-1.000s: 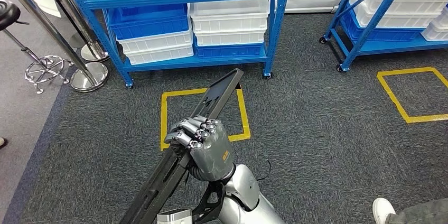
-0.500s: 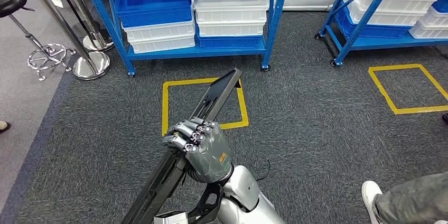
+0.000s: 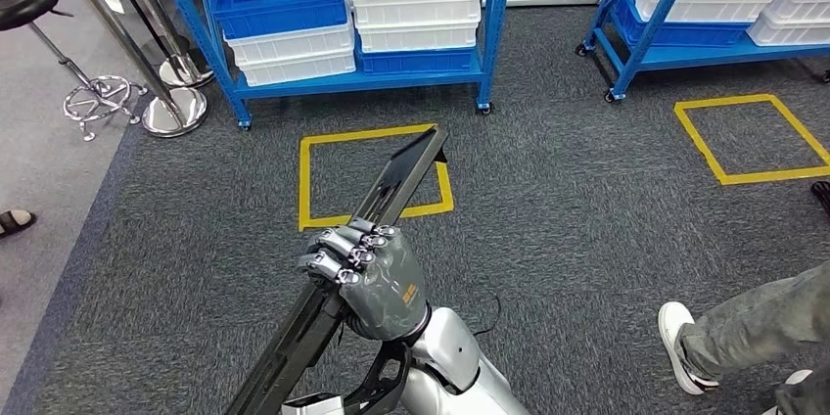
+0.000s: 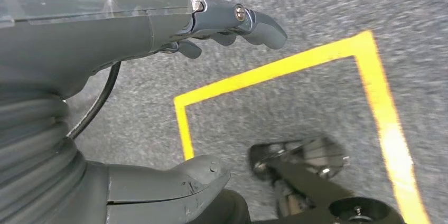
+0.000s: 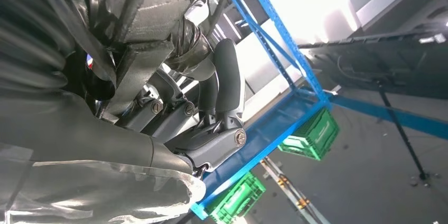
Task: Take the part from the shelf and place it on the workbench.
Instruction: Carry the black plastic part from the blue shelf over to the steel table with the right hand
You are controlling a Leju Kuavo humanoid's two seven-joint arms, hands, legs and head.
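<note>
Right hand (image 3: 367,273): fingers wrapped round long black part (image 3: 391,185) | part tilted, far end above yellow floor square (image 3: 311,180) | left hand (image 4: 158,18): empty, fingers apart.

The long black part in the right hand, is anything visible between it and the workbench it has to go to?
That cannot be judged: no workbench is visible. The right hand grips the long black part over grey carpet, with a yellow floor square and blue shelving ahead, and a person's leg and shoe to the right.
</note>
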